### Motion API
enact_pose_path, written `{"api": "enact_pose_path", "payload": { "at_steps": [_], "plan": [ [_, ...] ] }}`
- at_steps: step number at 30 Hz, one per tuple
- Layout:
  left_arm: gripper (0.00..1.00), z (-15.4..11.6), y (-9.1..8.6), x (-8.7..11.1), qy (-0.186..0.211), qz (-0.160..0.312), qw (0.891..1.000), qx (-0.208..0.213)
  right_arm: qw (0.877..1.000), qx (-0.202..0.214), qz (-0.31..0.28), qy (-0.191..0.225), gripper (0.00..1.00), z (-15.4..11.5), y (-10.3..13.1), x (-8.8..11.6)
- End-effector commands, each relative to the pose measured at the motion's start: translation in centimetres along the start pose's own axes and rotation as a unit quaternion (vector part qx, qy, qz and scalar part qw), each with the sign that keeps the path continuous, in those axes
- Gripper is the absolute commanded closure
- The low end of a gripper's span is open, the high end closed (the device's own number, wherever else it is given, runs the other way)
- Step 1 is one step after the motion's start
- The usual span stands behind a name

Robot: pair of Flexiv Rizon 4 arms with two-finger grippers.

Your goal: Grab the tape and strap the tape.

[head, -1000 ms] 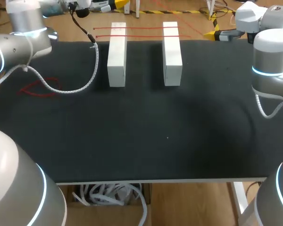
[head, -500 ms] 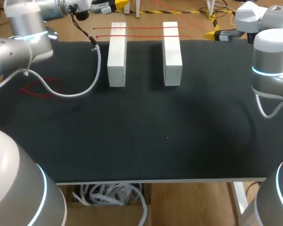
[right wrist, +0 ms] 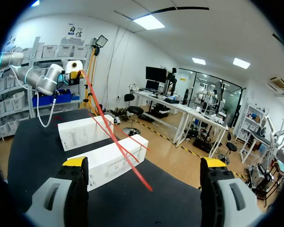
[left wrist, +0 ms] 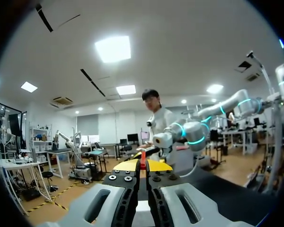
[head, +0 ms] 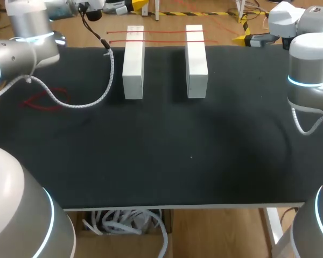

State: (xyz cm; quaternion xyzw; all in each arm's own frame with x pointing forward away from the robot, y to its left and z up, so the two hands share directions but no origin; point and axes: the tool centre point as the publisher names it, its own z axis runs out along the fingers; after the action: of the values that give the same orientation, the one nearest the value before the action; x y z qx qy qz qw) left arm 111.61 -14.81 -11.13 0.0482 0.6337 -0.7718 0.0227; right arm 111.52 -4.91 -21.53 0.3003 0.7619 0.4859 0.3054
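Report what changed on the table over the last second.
The left arm edged slightly outward, to its own left, and its cable swayed with it. Nothing was grasped or released. The white blocks, the red tape across them and the right arm stayed put.

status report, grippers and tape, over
Left gripper shut on red tape. Right gripper open, empty. Tape runs across both white blocks. Grey cable drapes beside them.

Head camera looks steeply down from behind the surface (head: 167, 156), high above its near edge, with the blocks (head: 133, 64) at the far end. Right wrist camera faces the same blocks, low and near, from their right. Left wrist camera looks level into the room.
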Motion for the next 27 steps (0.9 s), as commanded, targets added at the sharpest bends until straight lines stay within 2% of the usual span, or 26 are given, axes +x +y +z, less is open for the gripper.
{"api": "enact_pose_path", "payload": {
  "at_steps": [1, 22, 24, 25, 27],
  "plan": [
    [1.0, 0.0, 0.2, -0.6, 0.012, -0.003, 1.0, 0.003, 1.0, 0.0, 0.0, 0.0, 0.0, 0.0, 0.0, 0.0],
    [1.0, -0.1, 0.2, -0.5, 0.007, -0.001, 1.0, -0.007, 1.0, 0.0, 0.0, 0.0, 0.0, 0.0, 0.0, 0.0],
    [1.0, -0.1, 0.2, -0.5, 0.007, -0.001, 1.0, -0.007, 0.999, 0.002, 0.049, 0.006, 0.0, 0.3, 0.7, 0.0],
    [1.0, -0.1, 0.2, -0.5, 0.007, -0.001, 1.0, -0.007, 0.994, 0.015, 0.107, 0.017, 0.0, 0.3, 1.1, 0.1],
    [1.0, -0.1, 0.2, -0.5, 0.007, -0.001, 1.0, -0.007, 0.977, 0.034, 0.211, 0.023, 0.0, 0.4, 1.7, 0.2]
  ]
}}
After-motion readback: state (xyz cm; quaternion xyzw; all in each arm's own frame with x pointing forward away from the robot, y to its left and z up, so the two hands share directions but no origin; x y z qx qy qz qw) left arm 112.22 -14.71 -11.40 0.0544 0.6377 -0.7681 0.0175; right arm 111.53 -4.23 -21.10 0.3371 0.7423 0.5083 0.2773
